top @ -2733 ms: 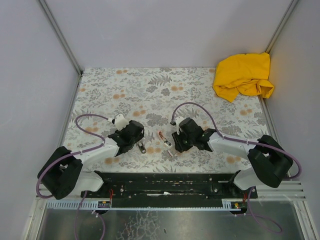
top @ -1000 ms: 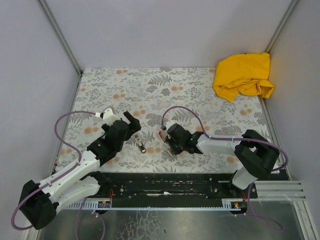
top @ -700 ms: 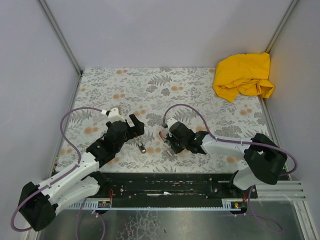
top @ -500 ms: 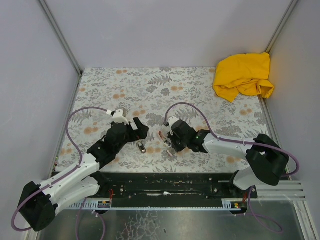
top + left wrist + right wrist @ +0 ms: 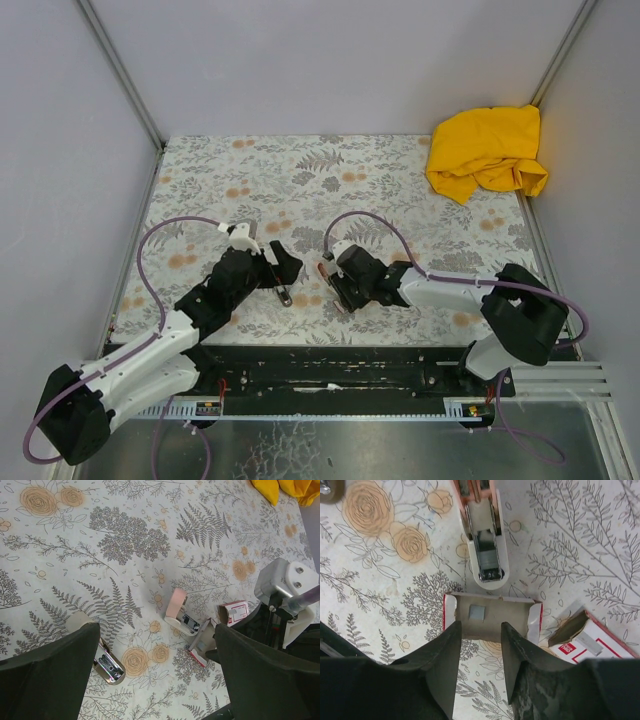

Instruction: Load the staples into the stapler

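The stapler lies open on the flowered cloth, cream body with its silver channel up; it also shows in the left wrist view and the top view. Just near it lies the box's open inner tray with one short silvery staples piece in it. My right gripper is open, its fingertips at the tray's near edge, holding nothing. The white-and-red box sleeve lies to the right. My left gripper is wide open and empty above the cloth.
A silver metal piece with a cream end lies below my left finger, also in the top view. A yellow cloth is heaped at the back right corner. Grey walls close in the table.
My left arm has lifted its gripper up, away from the silver piece, and opened it wide. My right gripper has hardly moved, over the tray beside the stapler.
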Controlling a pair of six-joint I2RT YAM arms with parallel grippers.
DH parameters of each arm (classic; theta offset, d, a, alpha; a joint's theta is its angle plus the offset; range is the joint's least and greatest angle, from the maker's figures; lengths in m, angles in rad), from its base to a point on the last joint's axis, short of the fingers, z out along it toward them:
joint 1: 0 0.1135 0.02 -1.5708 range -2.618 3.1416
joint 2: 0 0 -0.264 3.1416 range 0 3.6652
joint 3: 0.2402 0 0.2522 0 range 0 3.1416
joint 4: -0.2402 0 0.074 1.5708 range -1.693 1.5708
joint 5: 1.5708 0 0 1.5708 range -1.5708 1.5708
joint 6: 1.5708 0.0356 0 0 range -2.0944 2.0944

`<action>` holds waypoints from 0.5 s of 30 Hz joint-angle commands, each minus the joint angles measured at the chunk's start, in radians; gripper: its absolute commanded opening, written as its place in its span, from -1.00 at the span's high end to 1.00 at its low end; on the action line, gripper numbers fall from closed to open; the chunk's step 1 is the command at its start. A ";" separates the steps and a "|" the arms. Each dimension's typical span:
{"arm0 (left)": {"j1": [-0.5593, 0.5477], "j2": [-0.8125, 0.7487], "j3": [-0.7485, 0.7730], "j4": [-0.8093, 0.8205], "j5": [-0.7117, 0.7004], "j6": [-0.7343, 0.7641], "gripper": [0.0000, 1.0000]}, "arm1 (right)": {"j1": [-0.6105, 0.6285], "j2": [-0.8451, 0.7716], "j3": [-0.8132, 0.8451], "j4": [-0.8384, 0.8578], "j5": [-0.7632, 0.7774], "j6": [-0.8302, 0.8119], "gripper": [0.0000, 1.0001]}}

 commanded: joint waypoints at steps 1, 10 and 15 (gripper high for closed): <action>-0.004 -0.024 -0.017 0.060 0.009 0.016 -0.92 | 0.013 0.014 0.066 0.015 0.031 0.006 0.09; -0.003 -0.040 -0.028 0.057 0.004 0.009 -0.92 | 0.028 0.074 0.107 -0.004 0.067 0.002 0.21; -0.004 -0.042 -0.029 0.055 -0.001 0.012 -0.92 | 0.036 0.080 0.108 -0.009 0.073 0.006 0.26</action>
